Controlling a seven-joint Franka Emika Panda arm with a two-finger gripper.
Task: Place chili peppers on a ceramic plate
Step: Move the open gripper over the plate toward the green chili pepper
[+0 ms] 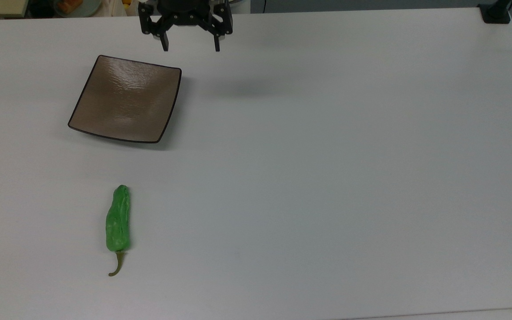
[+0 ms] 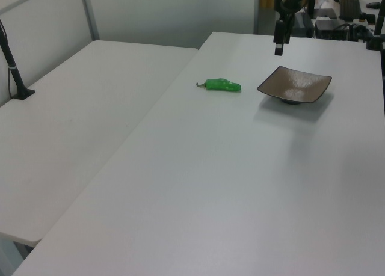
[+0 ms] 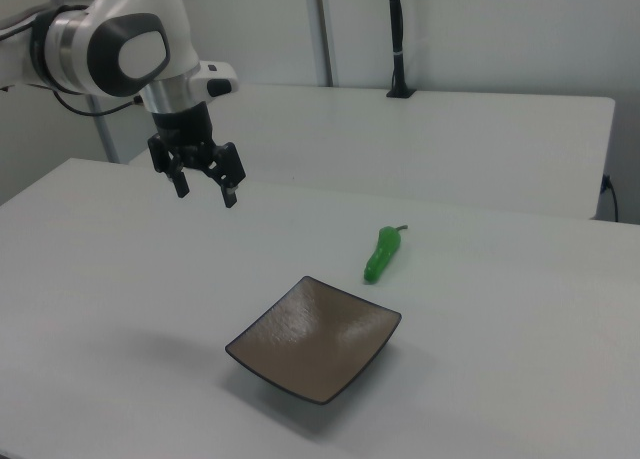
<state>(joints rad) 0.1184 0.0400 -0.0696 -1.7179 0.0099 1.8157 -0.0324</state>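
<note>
A bright green wrinkled chili pepper (image 1: 118,221) lies on the white table, stem toward the top view's bottom; it also shows in the left view (image 2: 223,85) and the right view (image 3: 382,254). The square brown ceramic plate (image 1: 126,98) (image 2: 295,85) (image 3: 316,337) sits bare, apart from the pepper. My gripper (image 1: 191,47) hangs open and holds nothing, above the table just beyond the plate's far corner (image 3: 205,193) (image 2: 278,49).
The white table (image 1: 327,155) stretches wide to the top view's right. A second white table (image 2: 78,107) adjoins it past the pepper. A black mount (image 1: 496,13) stands at the far right corner, and clutter lies beyond the table's far edge.
</note>
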